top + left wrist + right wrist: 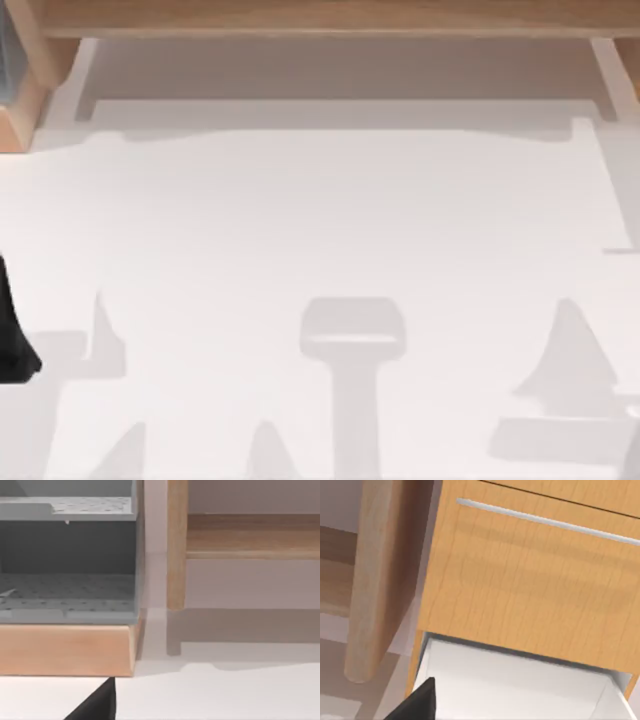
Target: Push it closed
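End effector (420, 700) beside open drawer (520, 685)

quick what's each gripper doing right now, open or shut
left gripper: cannot be told, near the wooden cabinet.
right gripper: cannot be told, by the open drawer.

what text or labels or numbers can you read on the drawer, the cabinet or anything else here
None: no word, label, brand, number or sign can be read in any view.
The wooden drawer front bears a plain metal handle and wood grain, no lettering.
The grey perforated shelves carry rows of holes, no print.
The white tabletop holds shadows, no markings.
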Available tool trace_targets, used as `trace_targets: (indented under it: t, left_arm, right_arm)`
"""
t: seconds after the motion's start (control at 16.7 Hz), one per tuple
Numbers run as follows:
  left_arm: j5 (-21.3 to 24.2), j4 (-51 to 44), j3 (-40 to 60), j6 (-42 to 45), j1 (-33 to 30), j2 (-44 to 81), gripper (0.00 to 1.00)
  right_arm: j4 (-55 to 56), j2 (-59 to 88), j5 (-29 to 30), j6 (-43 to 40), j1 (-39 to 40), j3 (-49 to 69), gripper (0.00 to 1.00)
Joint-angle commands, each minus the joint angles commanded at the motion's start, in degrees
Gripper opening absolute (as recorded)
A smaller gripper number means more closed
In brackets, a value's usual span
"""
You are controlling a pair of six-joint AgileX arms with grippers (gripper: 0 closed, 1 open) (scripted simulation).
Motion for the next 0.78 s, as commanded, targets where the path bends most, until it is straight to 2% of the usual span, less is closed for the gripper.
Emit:
trace_targets:
  t: [0.24, 0.78]
  left_arm:
    - [0.0, 0.0, 0.0, 0.0, 0.0, 0.0, 1.0]
    - [0.0, 0.0, 0.0, 0.0, 0.0, 0.0, 1.0]
  right_arm:
    - [8.51, 8.61, -0.81, -16.16, -1.23, 0.04, 1.0]
    - [30.29, 31.5, -2.87, -58.25, -4.24, -0.34, 1.0]
